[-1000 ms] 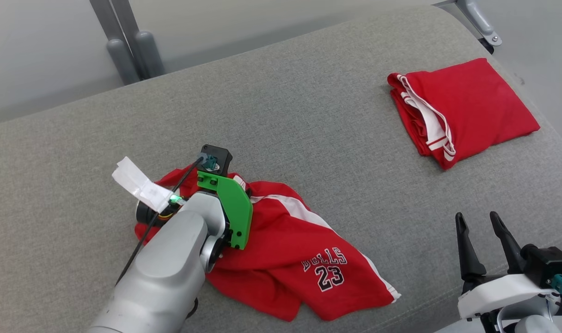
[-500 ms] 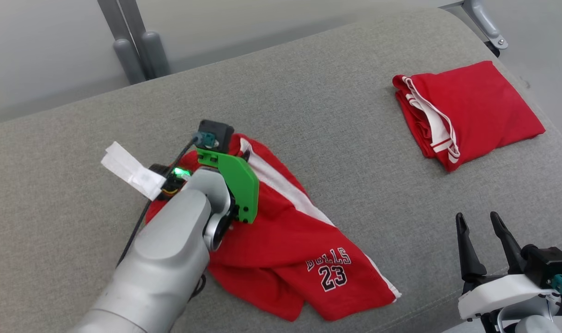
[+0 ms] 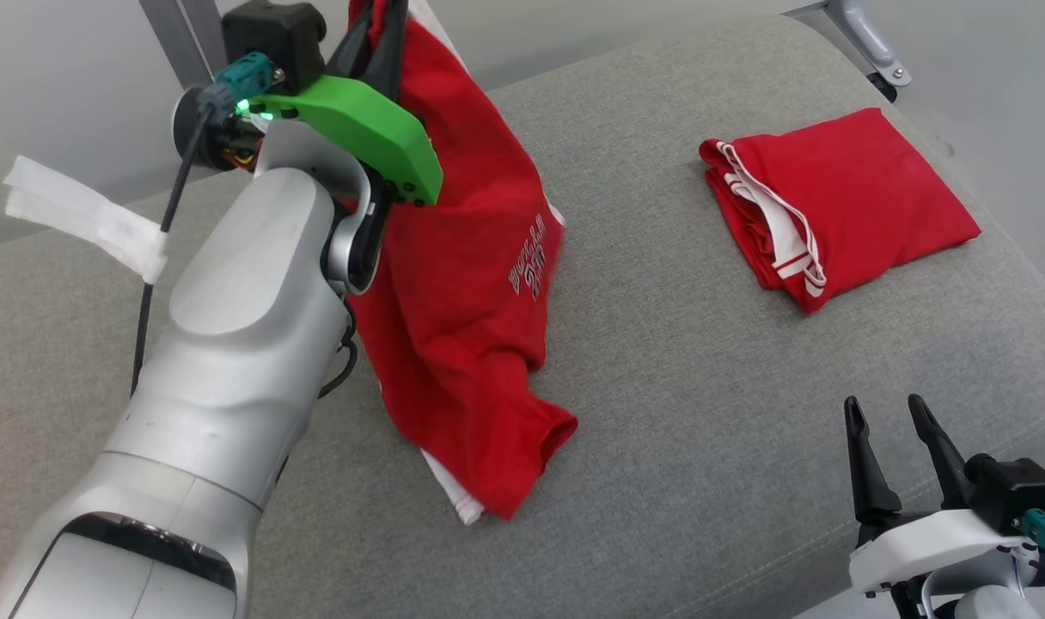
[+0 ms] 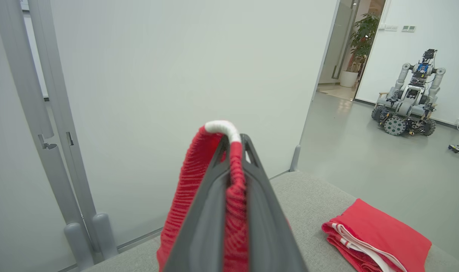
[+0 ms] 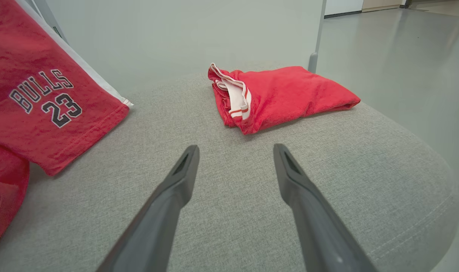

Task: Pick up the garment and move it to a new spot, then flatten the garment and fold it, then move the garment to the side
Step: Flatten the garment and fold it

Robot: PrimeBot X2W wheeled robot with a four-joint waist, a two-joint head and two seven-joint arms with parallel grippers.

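Observation:
The garment (image 3: 454,284), red shorts with white side stripes and a "BULLS 23" print, hangs lengthwise above the grey cushion (image 3: 660,387), its lower end touching the fabric. My left gripper (image 3: 385,21) is raised at the top left and shut on its upper edge. In the left wrist view the red cloth (image 4: 188,189) with its white trim is pinched between the closed fingers of that gripper (image 4: 233,141). My right gripper (image 3: 882,404) stands open at the lower right, holding nothing. From the right wrist, the garment (image 5: 44,102) hangs left of the open right gripper (image 5: 235,149).
A second red garment (image 3: 840,198), folded, lies at the cushion's far right near the rounded edge. Grey metal posts (image 4: 78,234) rise behind the cushion on the left. Another wheeled robot (image 4: 410,98) stands far off across the floor.
My left gripper closed on the garment and rose, lifting it off the cushion so that it hangs. The right arm stayed put. The camera shifted slightly.

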